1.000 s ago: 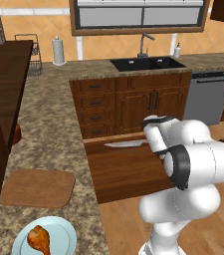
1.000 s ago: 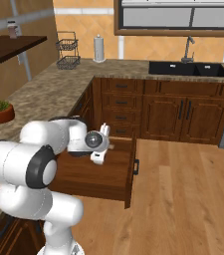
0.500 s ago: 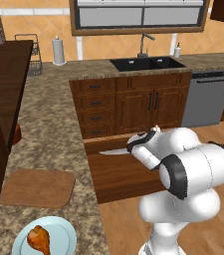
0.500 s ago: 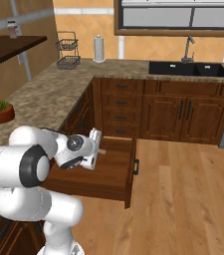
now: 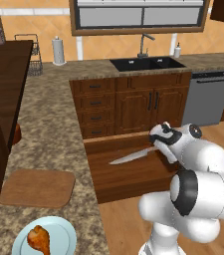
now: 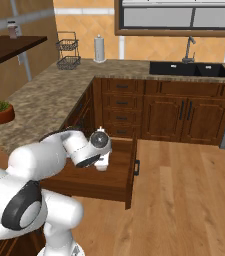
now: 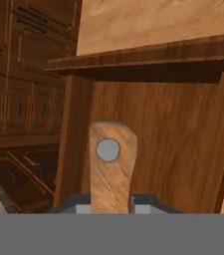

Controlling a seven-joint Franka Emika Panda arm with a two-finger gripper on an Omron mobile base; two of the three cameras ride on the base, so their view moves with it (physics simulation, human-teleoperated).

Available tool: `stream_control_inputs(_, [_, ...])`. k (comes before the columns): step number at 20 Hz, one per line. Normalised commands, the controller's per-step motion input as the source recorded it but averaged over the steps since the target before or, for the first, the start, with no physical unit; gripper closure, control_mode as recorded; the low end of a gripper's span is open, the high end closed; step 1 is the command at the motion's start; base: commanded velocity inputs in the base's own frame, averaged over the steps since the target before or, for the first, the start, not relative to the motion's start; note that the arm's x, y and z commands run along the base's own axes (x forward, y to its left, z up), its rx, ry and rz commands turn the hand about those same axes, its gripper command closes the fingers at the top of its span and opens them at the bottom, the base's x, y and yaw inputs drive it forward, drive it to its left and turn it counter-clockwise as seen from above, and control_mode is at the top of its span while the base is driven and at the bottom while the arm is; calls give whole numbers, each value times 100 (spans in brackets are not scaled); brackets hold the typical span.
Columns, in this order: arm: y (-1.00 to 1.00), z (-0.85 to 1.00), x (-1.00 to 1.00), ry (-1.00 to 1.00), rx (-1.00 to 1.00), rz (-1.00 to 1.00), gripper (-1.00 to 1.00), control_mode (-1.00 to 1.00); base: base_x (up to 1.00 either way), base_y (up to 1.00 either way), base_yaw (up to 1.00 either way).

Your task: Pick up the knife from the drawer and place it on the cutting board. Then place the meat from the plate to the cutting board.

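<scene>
Left to right in the left base view: plate (image 5: 58, 231) with the meat (image 5: 39, 239) at the near table (image 5: 49, 134) edge, cutting board (image 5: 36, 188) just beyond it, bare. Then the open drawer (image 5: 128, 169), knife (image 5: 133, 157) above it, blade pointing toward the table, handle end in the tool (image 5: 159, 144). Tool is clamped on the knife; in the hand view a wooden handle with a rivet sits between the tips, probably the knife handle, view is tight. Knife looks lifted clear of the drawer floor, can't be sure.

Risks: long blade sticks far out sideways, so it could clip the drawer wall or table edge on the swing to the board. End-of-handle grip may let it pivot or slip. Setting it down mid-board leaves little room for the meat.

No readable labels or writing anywhere.
</scene>
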Motion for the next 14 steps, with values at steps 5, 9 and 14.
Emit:
stream_control_inputs(5, [12,93,0,4,-1,-20,100,-100,0,0,0])
stream_control_inputs(9, [3,7,2,3,-1,-4,100,-100,0,0,0])
stream_control_inputs(14, [-15,0,-4,0,0,6,100,100,-18,-31,22])
